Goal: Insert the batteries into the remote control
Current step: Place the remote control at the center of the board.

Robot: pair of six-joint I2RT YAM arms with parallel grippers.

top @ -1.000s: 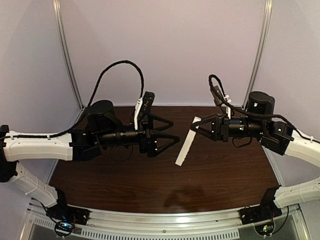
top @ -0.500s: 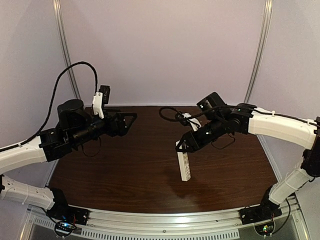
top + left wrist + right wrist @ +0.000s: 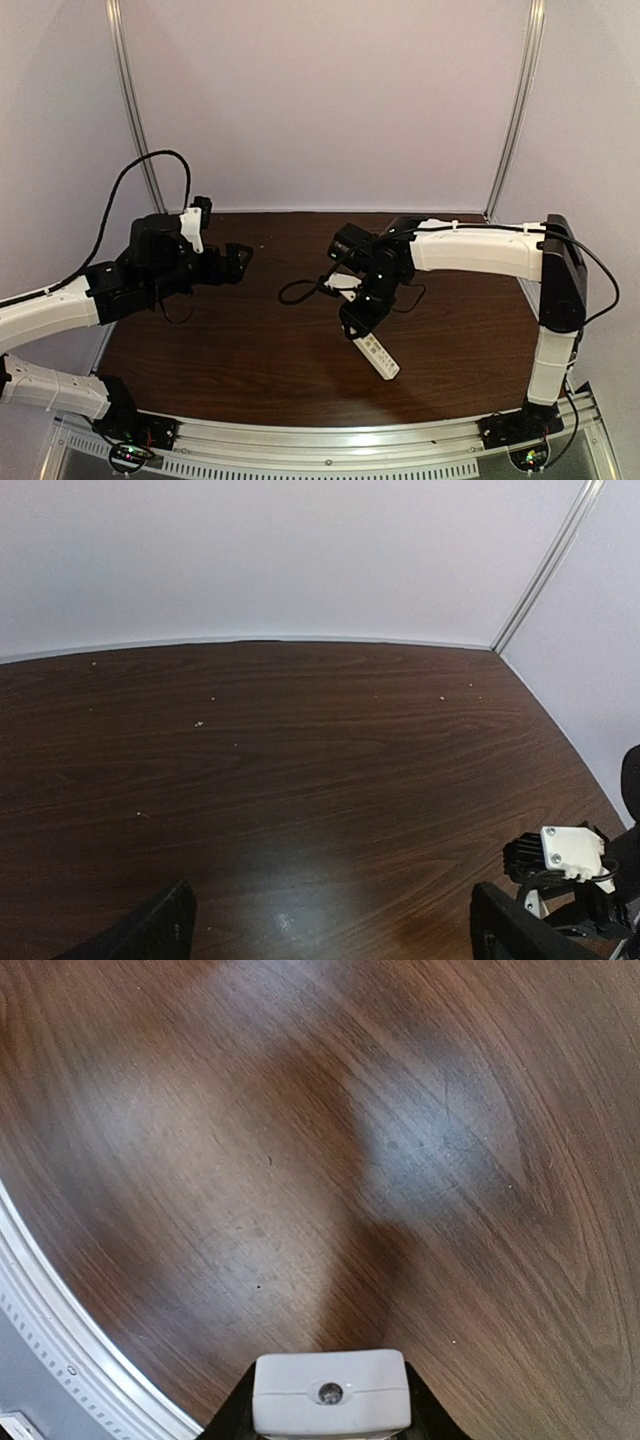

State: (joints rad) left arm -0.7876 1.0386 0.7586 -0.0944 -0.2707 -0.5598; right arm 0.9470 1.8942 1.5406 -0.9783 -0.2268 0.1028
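Remote control [image 3: 377,354]: one slim white bar, buttons facing up, slanting down over the near-right part of the brown wooden table [image 3: 200,350], gripped at its top end. Left gripper [image 3: 238,262]: poised over the table's left side, jaws spread wide, nothing between them. Black cable [image 3: 298,292]: one loose loop near the table's middle. Right gripper [image 3: 353,318]: reaches in from the right, fingers clamped on the remote's upper end. The wrist view shows the bar's end face between them. Whether its lower end touches the wood cannot be told.
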